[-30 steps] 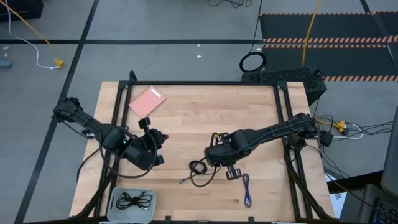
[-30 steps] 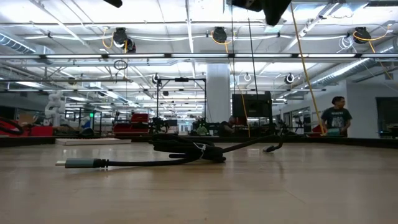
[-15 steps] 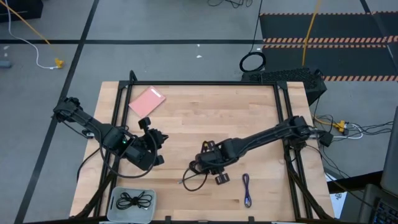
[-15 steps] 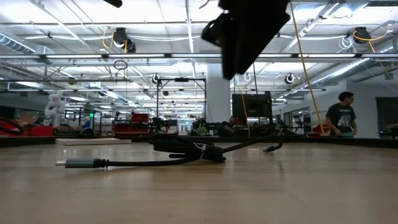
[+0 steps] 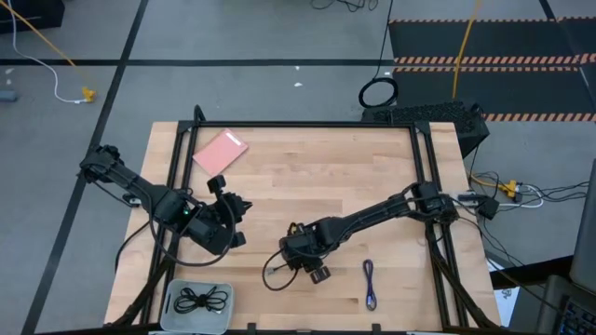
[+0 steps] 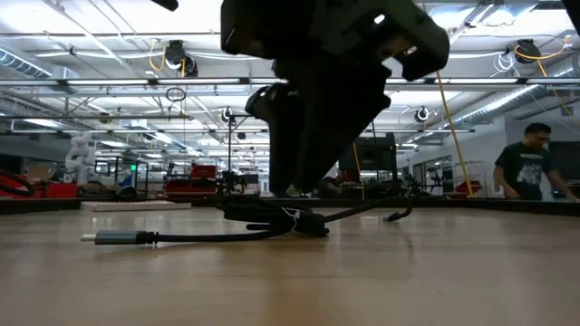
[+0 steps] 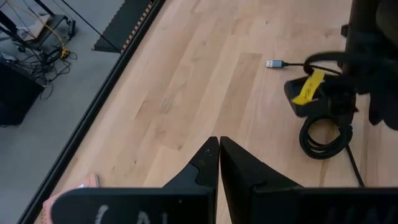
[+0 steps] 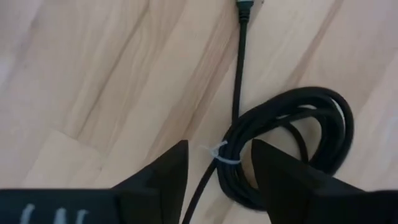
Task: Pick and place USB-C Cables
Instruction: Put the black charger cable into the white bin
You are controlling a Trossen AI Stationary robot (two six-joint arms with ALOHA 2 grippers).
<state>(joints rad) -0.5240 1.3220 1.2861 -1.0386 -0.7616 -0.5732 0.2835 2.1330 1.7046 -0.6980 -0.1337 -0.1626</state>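
Observation:
A black USB-C cable [image 8: 292,146], coiled and bound with a white tie, lies on the wooden table [image 5: 307,177]; it also shows in the low view [image 6: 272,217]. My right gripper [image 8: 221,171] is open just above it, pointing down, one finger on either side of the tied part of the coil; it also shows from above [image 5: 291,256]. A purple-blue cable [image 5: 370,284] lies to its right. Another black cable [image 5: 200,300] lies in a white tray [image 5: 177,287]. My left gripper [image 7: 219,146] is shut and empty, waiting at the table's left [image 5: 233,209].
A pink flat card [image 5: 221,151] lies at the far left of the table. The black cable's plug end [image 6: 113,237] stretches out from the coil along the table. A person [image 6: 530,172] stands in the room behind the table.
My right gripper has moved toward the table's left and near edge and come down, from beside the purple-blue cable to just over the black coil. The coil has stayed where it was.

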